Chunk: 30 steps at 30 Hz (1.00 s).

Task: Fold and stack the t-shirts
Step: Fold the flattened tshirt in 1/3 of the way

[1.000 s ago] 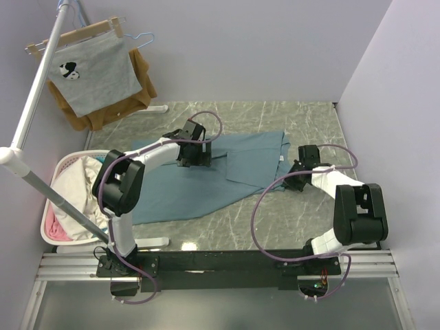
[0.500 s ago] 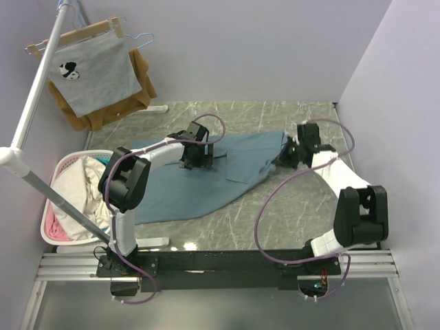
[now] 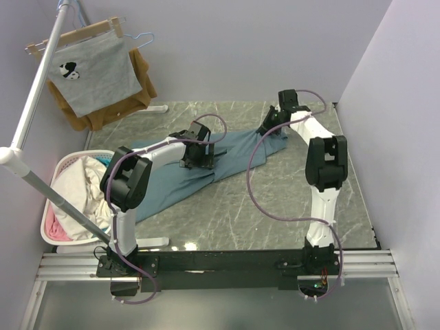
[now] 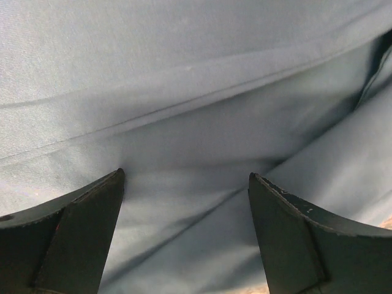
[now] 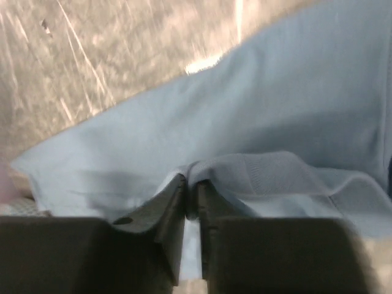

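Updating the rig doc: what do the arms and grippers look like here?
The left arm and right arm have white link shells with bulky black joint housings. A purple cable loops loosely along each one. Both are mounted on a black rail. The left gripper and right gripper are black, with plain wedge-shaped fingers tapering to blunt tips. No markings are readable.
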Each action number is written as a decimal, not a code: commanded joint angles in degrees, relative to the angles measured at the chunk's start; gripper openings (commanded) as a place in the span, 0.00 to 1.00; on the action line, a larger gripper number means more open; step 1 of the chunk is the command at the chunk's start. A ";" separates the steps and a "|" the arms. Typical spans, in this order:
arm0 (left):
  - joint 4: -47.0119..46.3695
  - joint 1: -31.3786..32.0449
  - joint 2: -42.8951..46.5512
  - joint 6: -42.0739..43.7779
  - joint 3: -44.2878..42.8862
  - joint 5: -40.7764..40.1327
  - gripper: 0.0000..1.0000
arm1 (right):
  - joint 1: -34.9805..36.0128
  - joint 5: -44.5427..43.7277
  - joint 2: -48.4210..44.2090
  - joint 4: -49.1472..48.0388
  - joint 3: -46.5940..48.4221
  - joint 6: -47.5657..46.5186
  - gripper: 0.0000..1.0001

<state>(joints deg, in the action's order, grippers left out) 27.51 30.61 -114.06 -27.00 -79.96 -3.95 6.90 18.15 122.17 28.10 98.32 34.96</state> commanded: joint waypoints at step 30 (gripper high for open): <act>-1.14 0.15 1.82 -1.65 2.62 -3.52 0.91 | 2.95 -7.70 -14.33 -15.53 -30.30 -7.89 0.76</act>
<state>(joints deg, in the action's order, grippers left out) 25.98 30.74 -113.51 -27.99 -78.67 -6.22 9.23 8.71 105.78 17.41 66.02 28.25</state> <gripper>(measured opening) 0.913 0.804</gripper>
